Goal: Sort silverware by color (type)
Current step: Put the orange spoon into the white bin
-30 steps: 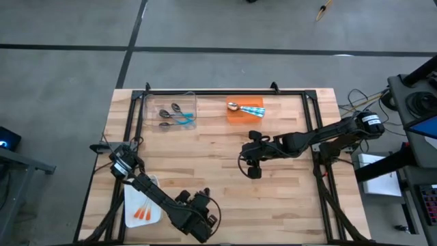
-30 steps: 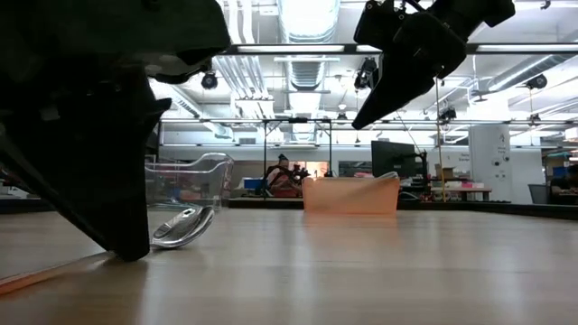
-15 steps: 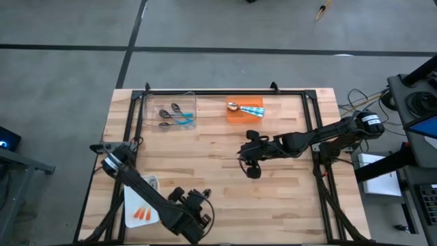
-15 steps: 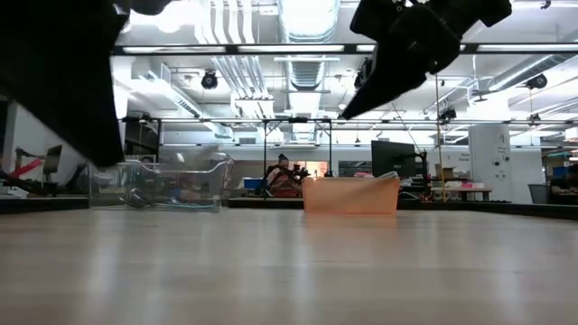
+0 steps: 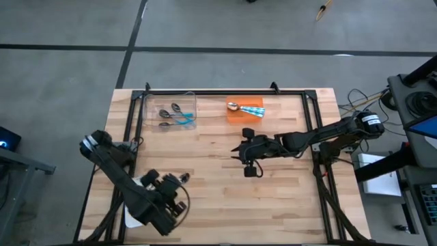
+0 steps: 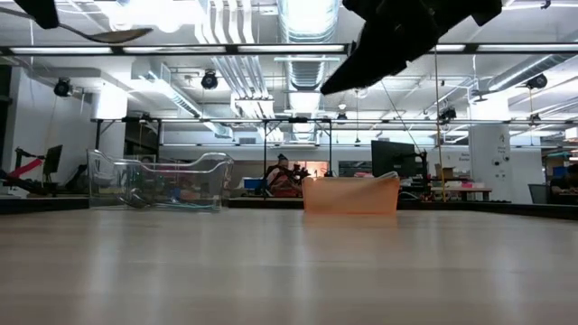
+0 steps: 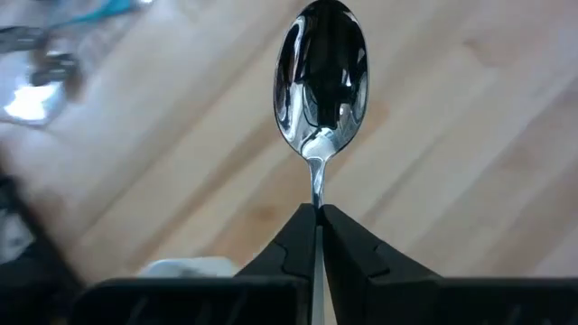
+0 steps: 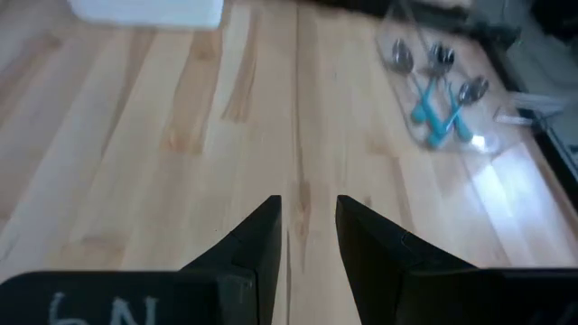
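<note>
Pale wooden counter under a shiny silver spoon, mirror-bright bowl, thin neck pinched in the left tool, raised near the front-left corner. Right tool, mid-counter, narrowly parted, empty.

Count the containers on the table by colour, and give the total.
Clear bin: 1
Orange tray: 1
White tray: 1 (partly hidden under the left arm)
Total: 3
</note>
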Available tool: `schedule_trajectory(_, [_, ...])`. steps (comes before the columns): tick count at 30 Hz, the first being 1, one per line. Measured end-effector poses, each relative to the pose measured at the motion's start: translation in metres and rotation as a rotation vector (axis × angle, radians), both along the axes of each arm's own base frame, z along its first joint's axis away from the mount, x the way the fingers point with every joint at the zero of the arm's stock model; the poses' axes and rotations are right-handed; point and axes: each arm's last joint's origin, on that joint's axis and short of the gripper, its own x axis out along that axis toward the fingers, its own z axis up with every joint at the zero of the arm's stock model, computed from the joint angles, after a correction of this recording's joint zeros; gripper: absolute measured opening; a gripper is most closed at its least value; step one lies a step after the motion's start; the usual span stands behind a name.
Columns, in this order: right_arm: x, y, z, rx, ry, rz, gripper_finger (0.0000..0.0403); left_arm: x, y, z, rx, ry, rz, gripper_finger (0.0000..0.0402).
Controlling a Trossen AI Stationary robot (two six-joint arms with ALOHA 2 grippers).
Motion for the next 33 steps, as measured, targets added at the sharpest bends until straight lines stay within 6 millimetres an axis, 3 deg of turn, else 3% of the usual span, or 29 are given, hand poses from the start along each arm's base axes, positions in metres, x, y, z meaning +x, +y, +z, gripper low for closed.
schedule_trajectory(5, [0.005, -0.001, 0.009, -0.022, -0.106, 0.014, 0.0098, -0.021, 0.011, 0.009, 0.016, 0.004, 0.034, 0.0000])
schedule_trajectory(13, [0.009, -0.002, 0.017, -0.083, -0.193, 0.044, 0.0098, -0.050, 0.021, -0.006, -0.010, 0.040, 0.098, 0.0000])
schedule_trajectory(23, [0.013, -0.030, 0.023, -0.128, -0.240, -0.027, 0.0098, -0.091, 0.024, -0.020, -0.197, 0.182, 0.233, 0.0000])
schedule_trajectory(28, [0.013, -0.048, 0.023, -0.133, -0.239, -0.083, 0.0098, -0.099, 0.025, -0.019, -0.264, 0.230, 0.290, 0.0000])
schedule_trajectory(33, [0.012, -0.061, 0.022, -0.130, -0.223, -0.127, 0.0098, -0.095, 0.018, -0.020, -0.377, 0.178, 0.352, 0.0000])
